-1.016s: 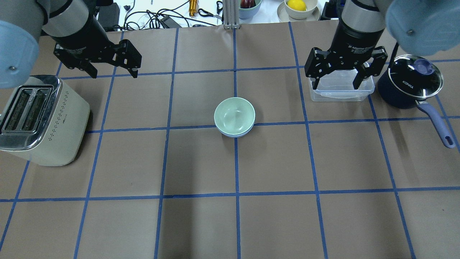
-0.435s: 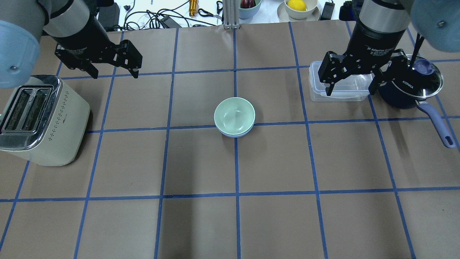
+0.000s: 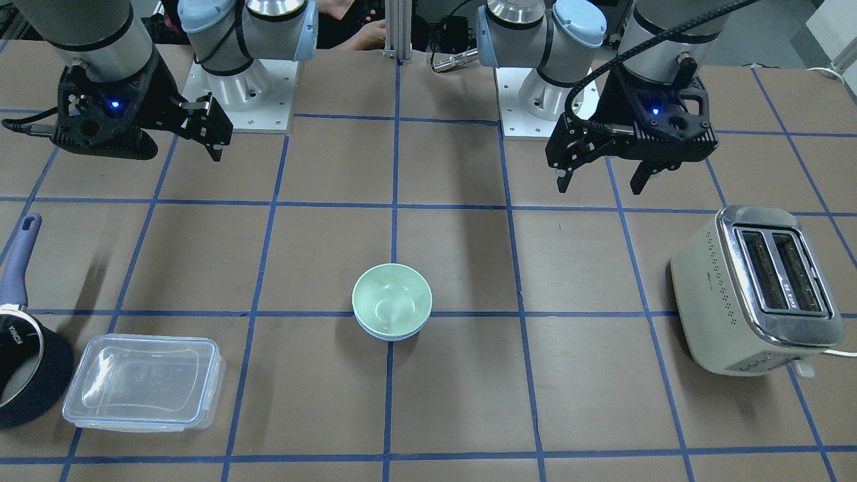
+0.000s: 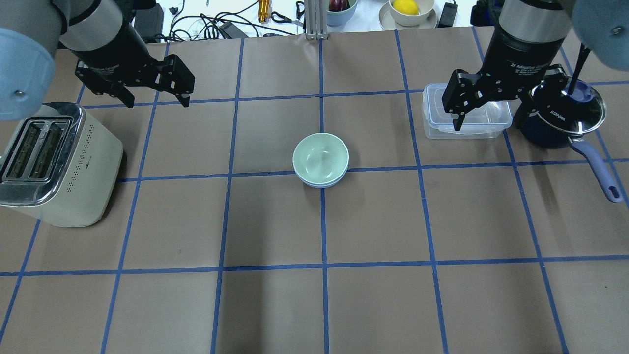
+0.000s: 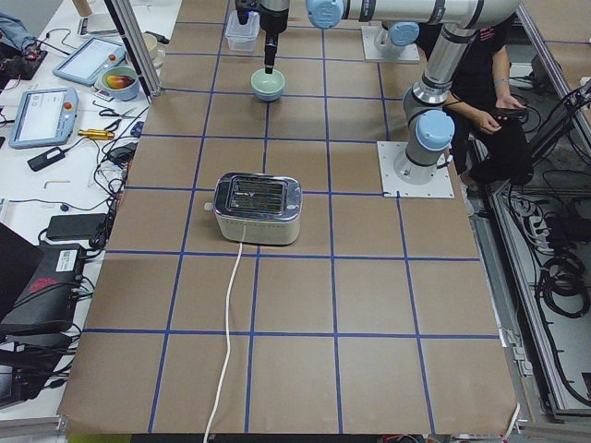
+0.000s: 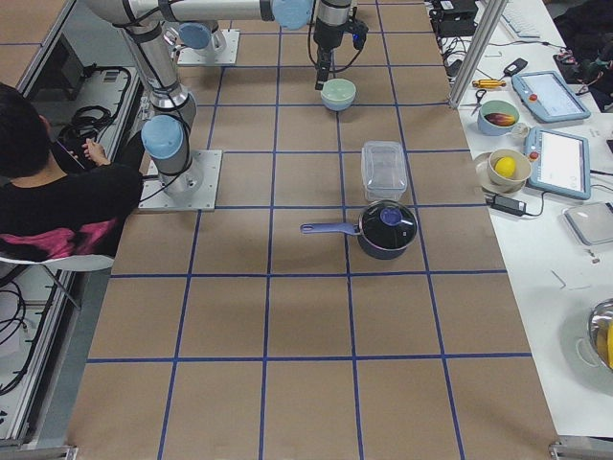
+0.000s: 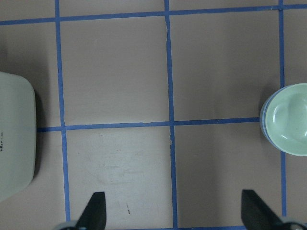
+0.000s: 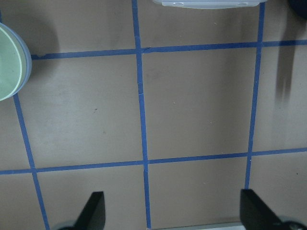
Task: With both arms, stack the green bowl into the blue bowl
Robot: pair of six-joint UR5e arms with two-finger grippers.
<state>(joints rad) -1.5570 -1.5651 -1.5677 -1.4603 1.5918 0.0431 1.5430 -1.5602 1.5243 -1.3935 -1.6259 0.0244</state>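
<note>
The green bowl (image 4: 320, 157) sits nested inside the blue bowl (image 4: 319, 185) at the table's middle; only a thin blue rim shows under it. Both also show in the front view, the green bowl (image 3: 392, 298) in the blue bowl (image 3: 392, 337). My left gripper (image 4: 157, 101) is open and empty, high above the table at the far left, well apart from the bowls. My right gripper (image 4: 486, 123) is open and empty at the far right, above bare table, short of a clear container. The left wrist view catches the green bowl (image 7: 288, 120) at its right edge, the right wrist view (image 8: 8, 62) at its left edge.
A cream toaster (image 4: 54, 162) stands at the left edge, below my left gripper. A clear plastic container (image 4: 437, 115) and a dark blue saucepan (image 4: 560, 125) with a glass lid stand at the far right. Cables and bowls lie beyond the table's far edge.
My right arm has moved to the right, toward the saucepan, still open. The left arm and the bowls have not moved.
</note>
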